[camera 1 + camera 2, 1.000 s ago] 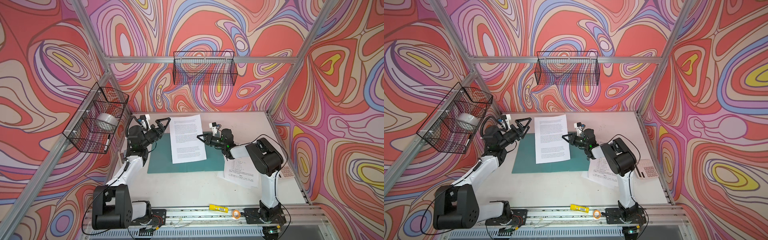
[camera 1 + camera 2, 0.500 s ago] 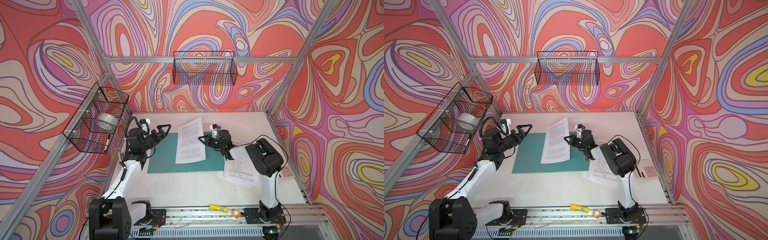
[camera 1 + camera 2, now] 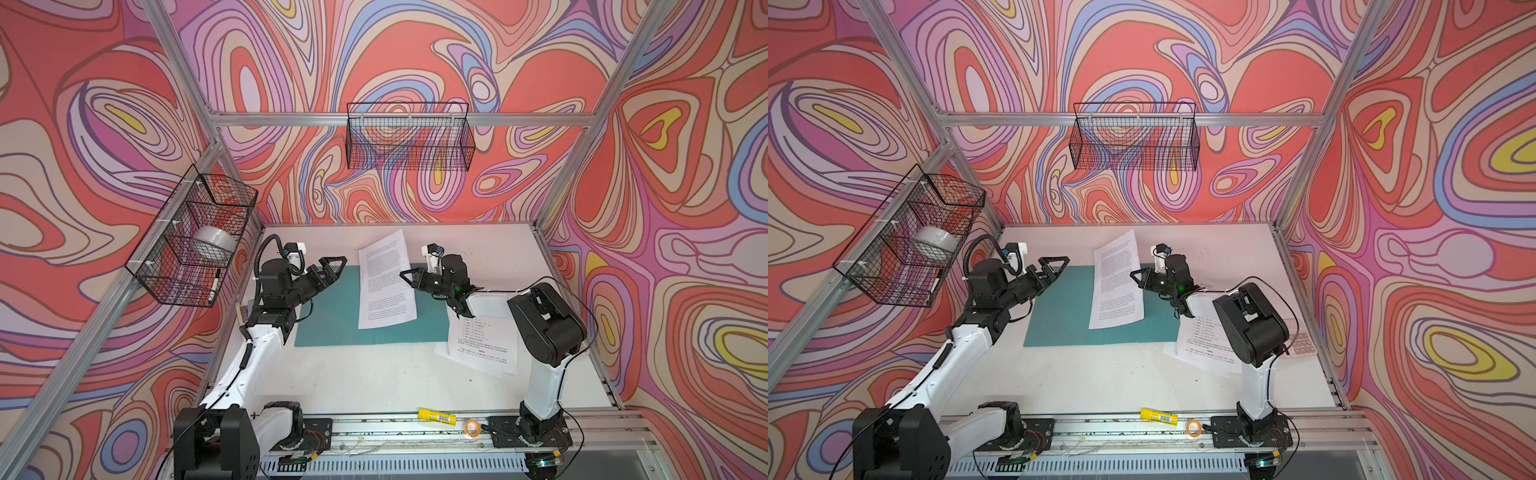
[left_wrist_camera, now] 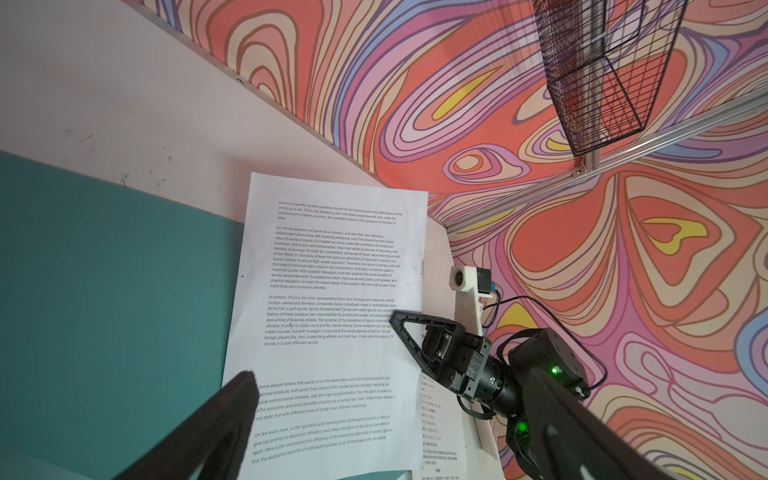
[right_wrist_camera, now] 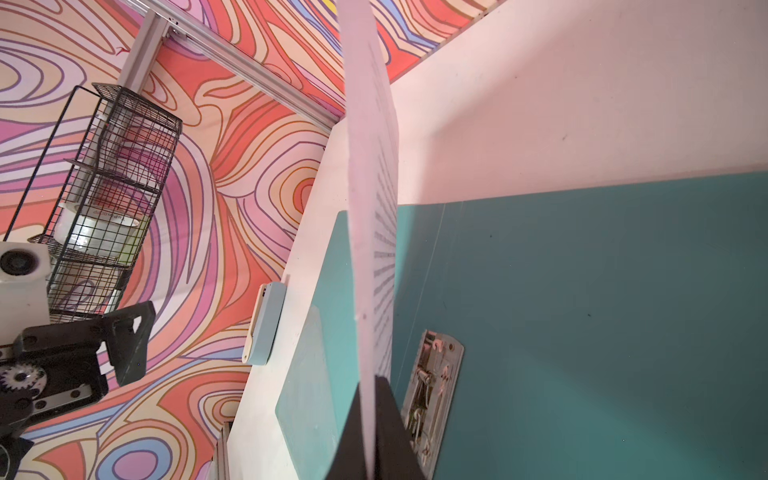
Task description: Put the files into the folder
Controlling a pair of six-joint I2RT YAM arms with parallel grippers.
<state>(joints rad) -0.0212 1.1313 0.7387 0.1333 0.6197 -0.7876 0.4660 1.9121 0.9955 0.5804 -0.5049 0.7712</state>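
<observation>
The right hand (image 3: 406, 276) is pinched shut on the right long edge of a white printed paper sheet (image 3: 384, 282); the right wrist view shows that sheet (image 5: 374, 166) nearly edge-on, caught between the black fingers (image 5: 388, 419). The sheet is tilted, with its gripped side raised. It is over the middle of the thin teal-green open folder (image 3: 328, 316), which lies flat on the white counter (image 3: 374, 382), and its far end reaches past the folder's far edge. A small metal clip (image 5: 432, 399) sits on the folder's inner face just beside the held sheet. The left hand (image 3: 334, 266) hangs with its jaws wide apart and holding nothing, above the folder's left part. More white printed sheets (image 3: 482, 345) lie on the counter under the right arm, beside the folder's right edge.
</observation>
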